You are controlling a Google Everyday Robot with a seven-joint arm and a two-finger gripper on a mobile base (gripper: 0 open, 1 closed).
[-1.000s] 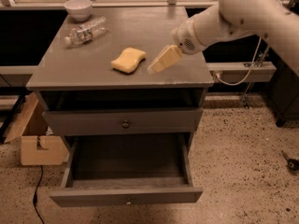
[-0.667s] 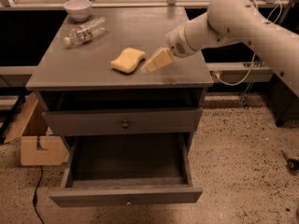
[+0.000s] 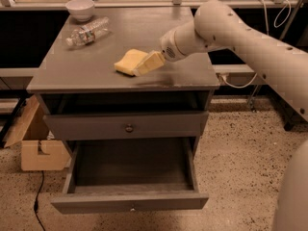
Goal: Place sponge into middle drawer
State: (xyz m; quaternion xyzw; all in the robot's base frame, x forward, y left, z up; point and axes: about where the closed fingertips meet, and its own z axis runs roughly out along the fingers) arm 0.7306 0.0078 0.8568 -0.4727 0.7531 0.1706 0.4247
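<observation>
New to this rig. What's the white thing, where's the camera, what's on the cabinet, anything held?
The white thing is a robot arm. Its tip is a two-finger gripper, down at the right edge of the yellow sponge. There is one camera view, looking down at the grey cabinet from the front. On top are the sponge, a clear plastic bottle on its side and a white bowl. Below, the middle drawer is pulled open; the drawer above, with a dark knob, is shut. Whether the sponge is gripped can't be told.
</observation>
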